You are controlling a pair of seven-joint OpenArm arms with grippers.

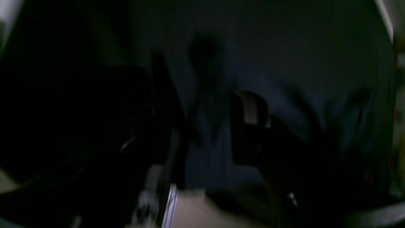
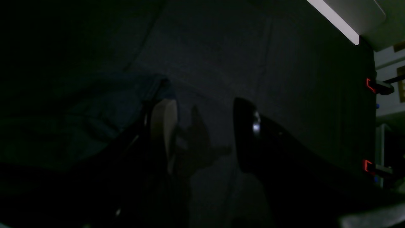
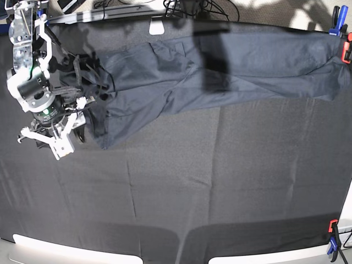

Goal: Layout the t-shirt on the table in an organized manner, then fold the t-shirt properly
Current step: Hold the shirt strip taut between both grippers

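As seen, right end effector point(image 2: 202, 133) agape, seemingly over cloth beside t-shirt point(image 3: 220, 66).

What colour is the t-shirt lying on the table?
The t-shirt is dark charcoal grey, slightly lighter than the black table cloth; the base view shows it best.

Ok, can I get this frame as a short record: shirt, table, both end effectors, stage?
shirt: t-shirt stretched in a long wrinkled band along the table's far side, not neatly folded
table: black cloth, clamps at its edge
right end effector: open, well above the cloth beside the shirt's end, holding nothing
left end effector: open over the shirt, view blurred; arm not seen in the base view
stage: shirt not yet laid out flat
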